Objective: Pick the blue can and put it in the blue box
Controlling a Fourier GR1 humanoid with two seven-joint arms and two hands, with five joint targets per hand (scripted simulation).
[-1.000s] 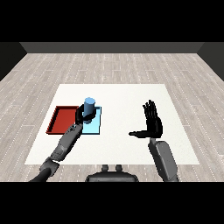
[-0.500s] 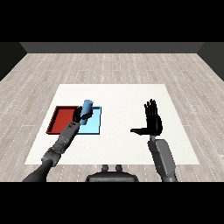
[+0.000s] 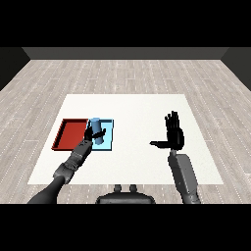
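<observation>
White table (image 3: 132, 108) on grey plank floor. One can (image 3: 97, 131), two trays, two hands. Can: blue cylinder, tilted, over blue tray (image 3: 109, 143), beside red tray (image 3: 68, 135). Left hand (image 3: 91, 136) fingers curled round can. Right hand (image 3: 173, 136) raised, fingers straight, grasping nothing.

1 blue can (image 3: 97, 131), 2 trays (1 red (image 3: 70, 134), 1 light blue (image 3: 109, 138)).

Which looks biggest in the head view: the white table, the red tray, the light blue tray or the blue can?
1. White rectangular table, by far the biggest.
2. Flat red tray and flat light blue tray: the hand and can hide part of the blue one, so I won't rank them.
3. Blue cylindrical can, smallest, inside the blue tray at the left hand.
</observation>
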